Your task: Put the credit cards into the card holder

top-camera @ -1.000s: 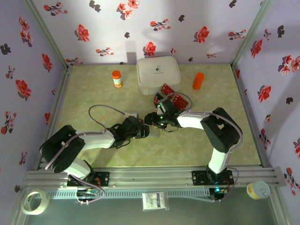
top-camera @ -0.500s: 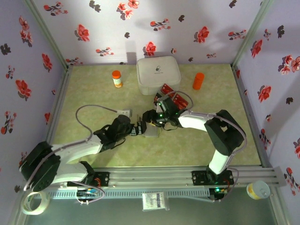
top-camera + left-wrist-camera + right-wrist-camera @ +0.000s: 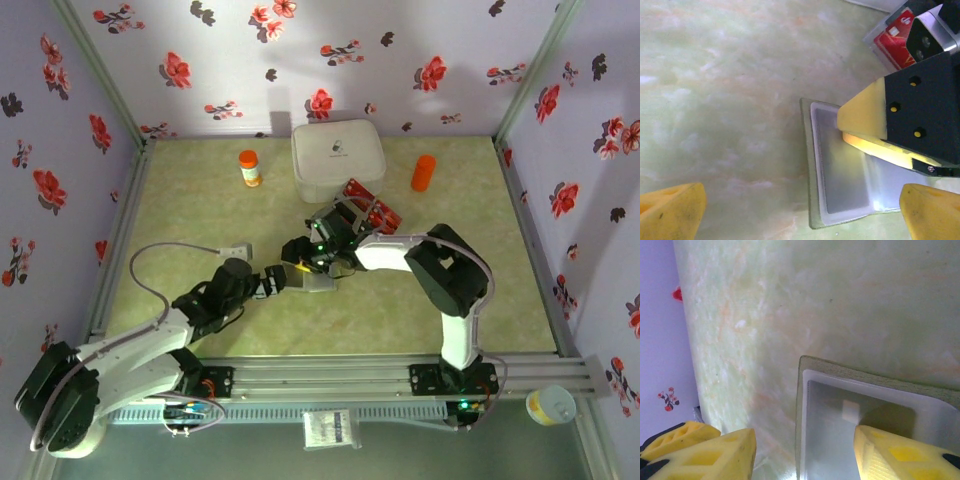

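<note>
Plainly, the card holder point(image 3: 840, 185) lay opened flat near the middle of the table point(image 3: 200, 215), pale grey inside up. Its olive rim showed as a thin border around the lining. The right gripper point(image 3: 804, 440) hung low over it with its jaws partly apart and nothing between them. One finger point(image 3: 900, 455) stood above the grey lining, and the other point(image 3: 715, 450) was outside the holder's edge, over bare table. The left gripper point(image 3: 802, 200) faced the holder from just beside it, its jaws spread wide and empty. The credit cards point(image 3: 372, 207) sat in a clear tray point(image 3: 873, 39) just behind the right gripper, between it and the white box point(image 3: 338, 155), apart from the holder. Open green surface ran off to the left of the holder and along the table's near edge. The far side was crowded by the tray and the box.
</note>
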`<state>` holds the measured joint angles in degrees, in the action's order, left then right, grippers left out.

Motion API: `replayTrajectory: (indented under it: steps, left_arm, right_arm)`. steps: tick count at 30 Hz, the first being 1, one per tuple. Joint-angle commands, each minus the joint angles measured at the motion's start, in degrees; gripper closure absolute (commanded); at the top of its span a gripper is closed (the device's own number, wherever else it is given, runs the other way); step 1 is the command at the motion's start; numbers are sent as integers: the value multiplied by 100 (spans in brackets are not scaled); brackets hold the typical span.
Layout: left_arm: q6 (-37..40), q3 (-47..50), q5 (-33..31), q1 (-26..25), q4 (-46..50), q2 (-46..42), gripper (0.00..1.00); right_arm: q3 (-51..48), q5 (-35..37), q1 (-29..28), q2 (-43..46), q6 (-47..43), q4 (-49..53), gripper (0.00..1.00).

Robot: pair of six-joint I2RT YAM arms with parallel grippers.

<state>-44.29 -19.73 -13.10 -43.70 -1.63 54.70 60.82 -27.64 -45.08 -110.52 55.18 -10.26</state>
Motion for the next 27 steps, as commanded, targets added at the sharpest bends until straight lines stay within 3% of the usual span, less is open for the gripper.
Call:
replayTrajectory:
  steps: [1, 16, 27]
  left_arm:
    - [-88, 133, -118, 79, 84, -73, 0]
    - [208, -237, 159, 106, -227, 1382, 0]
    - [378, -564, 181, 106, -179, 1862, 0]
  right_arm:
    - [51, 96, -24, -110, 149, -149, 46]
    - [-299, 313, -24, -112, 636, -644, 46]
    - [-322, 291, -60, -118, 770, -767, 46]
